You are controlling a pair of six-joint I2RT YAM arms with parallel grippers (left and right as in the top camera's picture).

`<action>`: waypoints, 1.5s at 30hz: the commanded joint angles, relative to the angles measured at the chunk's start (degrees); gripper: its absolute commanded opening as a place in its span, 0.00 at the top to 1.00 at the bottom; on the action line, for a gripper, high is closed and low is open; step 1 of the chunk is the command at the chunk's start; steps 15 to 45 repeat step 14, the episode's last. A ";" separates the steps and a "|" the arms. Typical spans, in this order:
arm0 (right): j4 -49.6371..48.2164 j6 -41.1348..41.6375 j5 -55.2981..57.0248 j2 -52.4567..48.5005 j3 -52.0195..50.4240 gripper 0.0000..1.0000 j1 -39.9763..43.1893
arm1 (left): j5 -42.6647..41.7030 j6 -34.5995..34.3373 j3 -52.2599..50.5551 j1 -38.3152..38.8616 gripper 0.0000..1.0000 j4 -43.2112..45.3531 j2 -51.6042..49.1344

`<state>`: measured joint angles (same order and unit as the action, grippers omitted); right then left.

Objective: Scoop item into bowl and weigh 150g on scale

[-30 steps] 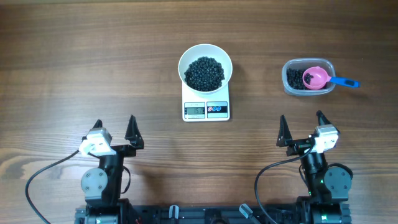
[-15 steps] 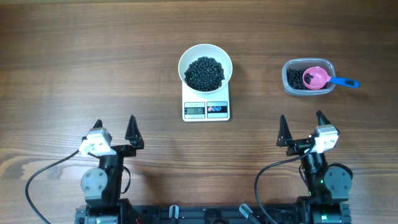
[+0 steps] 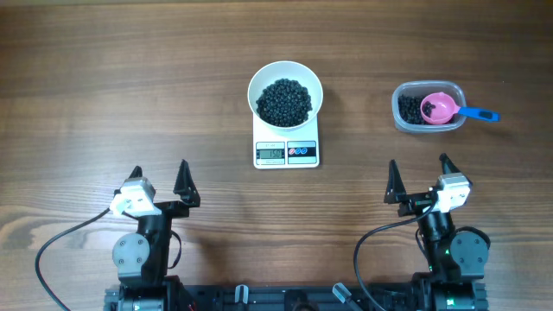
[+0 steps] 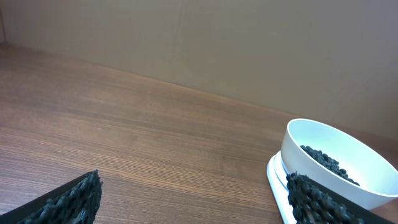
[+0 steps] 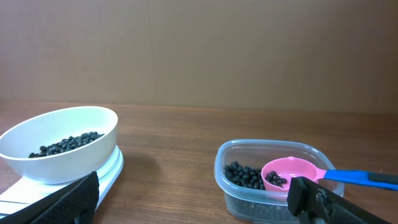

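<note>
Nothing has moved since a second ago. The left gripper (image 3: 160, 173) and right gripper (image 3: 418, 168) both gape fully, holding nothing. The bowl (image 3: 252, 86) of beans (image 3: 285, 101) sits on the scale (image 3: 286, 142), ahead and between them. The tub (image 3: 397, 121) with the scoop (image 3: 439, 108) lies straight ahead of the right gripper.

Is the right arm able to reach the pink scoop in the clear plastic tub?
Probably yes. The right tool is open and empty, only wooden table lies between it and the pink scoop, and its blue handle overhangs the clear tub.
</note>
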<state>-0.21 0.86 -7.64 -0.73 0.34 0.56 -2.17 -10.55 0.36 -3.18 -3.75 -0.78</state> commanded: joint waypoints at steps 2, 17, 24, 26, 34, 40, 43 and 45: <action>-0.17 0.66 0.61 0.52 0.00 0.00 0.28 | 0.74 1.14 -0.04 -0.48 0.00 -0.63 0.61; -0.17 0.66 0.61 0.52 0.00 0.00 0.28 | 0.74 1.11 -0.04 -0.48 0.00 -0.63 0.61; -0.17 0.66 0.61 0.52 0.00 0.00 0.28 | 0.74 1.11 -0.04 -0.48 0.00 -0.63 0.61; -0.17 0.66 0.61 0.52 0.00 0.00 0.28 | 0.74 1.11 -0.04 -0.48 0.00 -0.63 0.61; -0.17 0.66 0.61 0.52 0.00 0.00 0.28 | 0.74 1.11 -0.04 -0.48 0.00 -0.63 0.61; -0.17 0.66 0.61 0.52 0.00 0.00 0.28 | 0.74 1.11 -0.04 -0.48 0.00 -0.63 0.61; -0.17 0.66 0.61 0.52 0.00 0.00 0.28 | 0.74 1.11 -0.04 -0.48 0.00 -0.63 0.61; -0.17 0.66 0.61 0.52 0.00 0.00 0.28 | 0.74 1.11 -0.04 -0.48 0.00 -0.63 0.61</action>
